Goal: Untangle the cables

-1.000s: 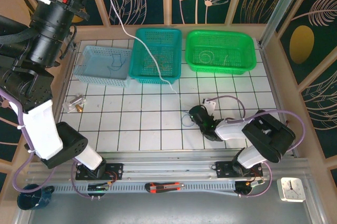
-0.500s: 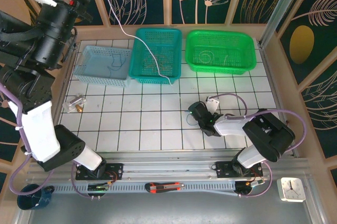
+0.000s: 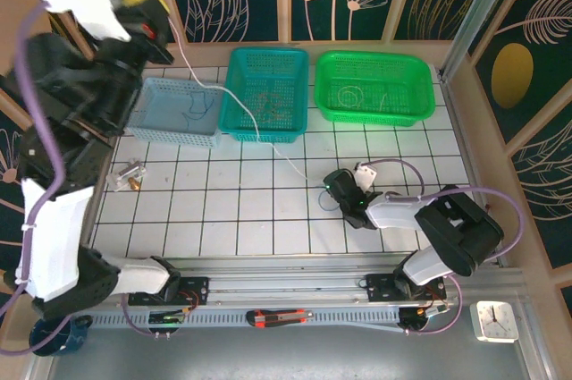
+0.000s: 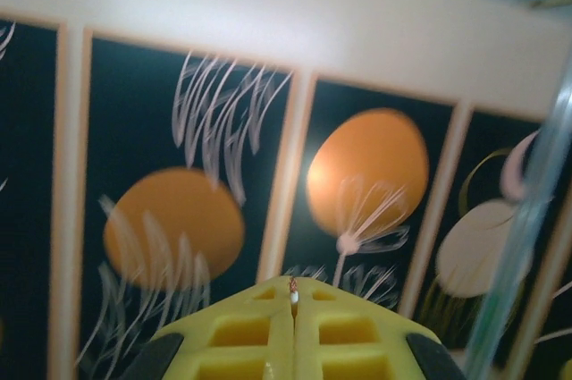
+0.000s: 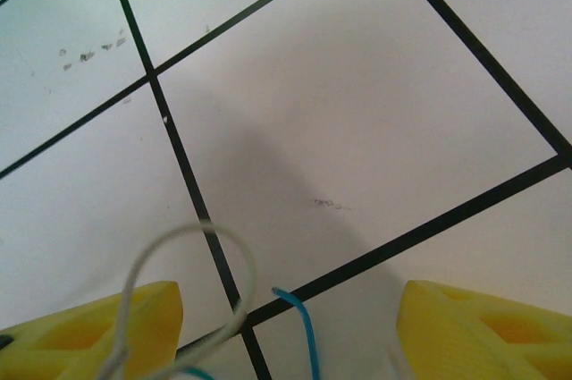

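Left fingers (image 4: 241, 331) clamped on white cable (image 3: 259, 136), raised; right fingers (image 5: 98, 322) apart over the tangle (image 5: 223, 255).
Pin blue cable (image 5: 299, 317) to table (image 5: 357, 130), then draw white one out slowly.

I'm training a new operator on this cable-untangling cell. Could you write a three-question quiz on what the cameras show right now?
1. True or false: the left tool, high above the table, is shut on the whitish cable.
2. Which basket stands between the other two? A the light-blue one; B the teal basket; C the green one.
3. Fill in: between the open fingers of the right tool lie a whitish loop and a ___ wire end.
Key: 1 true; 2 B; 3 blue.
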Tool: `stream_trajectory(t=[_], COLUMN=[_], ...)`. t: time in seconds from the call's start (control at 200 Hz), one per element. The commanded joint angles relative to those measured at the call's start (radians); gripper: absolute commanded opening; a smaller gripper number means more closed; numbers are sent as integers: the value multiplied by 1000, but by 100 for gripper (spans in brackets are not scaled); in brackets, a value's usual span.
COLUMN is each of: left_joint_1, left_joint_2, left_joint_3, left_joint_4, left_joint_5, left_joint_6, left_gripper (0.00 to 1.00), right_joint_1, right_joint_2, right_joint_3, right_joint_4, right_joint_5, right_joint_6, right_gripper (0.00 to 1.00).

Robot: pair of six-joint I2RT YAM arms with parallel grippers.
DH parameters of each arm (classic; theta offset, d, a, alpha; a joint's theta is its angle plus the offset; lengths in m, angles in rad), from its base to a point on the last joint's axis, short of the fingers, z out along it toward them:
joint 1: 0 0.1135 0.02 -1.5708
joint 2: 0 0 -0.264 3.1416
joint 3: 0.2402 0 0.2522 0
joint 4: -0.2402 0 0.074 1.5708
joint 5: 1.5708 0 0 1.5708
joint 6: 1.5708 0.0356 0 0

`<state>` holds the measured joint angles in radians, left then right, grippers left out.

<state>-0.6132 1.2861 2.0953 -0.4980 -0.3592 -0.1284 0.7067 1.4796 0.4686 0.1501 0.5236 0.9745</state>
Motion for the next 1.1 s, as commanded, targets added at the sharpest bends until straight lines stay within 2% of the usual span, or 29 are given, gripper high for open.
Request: stream_trajectory(t=[0.0, 0.33, 0.581, 0.876, 0.991, 1.096], left_joint_1=[6, 6, 12, 36, 38, 38], left_joint_2=[-84, -103, -127, -191, -197, -198], left_joint_3=[-121, -252, -354, -468, -471, -475], left_joint_4=[169, 158, 183, 219, 213, 206], left_joint_5=[-135, -179, -245, -321, -300, -241], left_joint_6=[67, 98, 134, 167, 159, 152], left_gripper=[0, 0, 0, 0, 0, 0], right_joint_1=[-109, -209, -230, -260, -265, -249], right_joint_2=[46, 63, 67, 161, 152, 82], right_joint_3=[-57, -6, 2, 37, 39, 51], right_joint_4=[-39, -75, -73, -59, -36, -26], right_joint_5=[-69, -157, -175, -217, -243, -255], right_joint_6=[69, 122, 134, 150, 131, 63], right_gripper=[67, 67, 67, 67, 66, 65])
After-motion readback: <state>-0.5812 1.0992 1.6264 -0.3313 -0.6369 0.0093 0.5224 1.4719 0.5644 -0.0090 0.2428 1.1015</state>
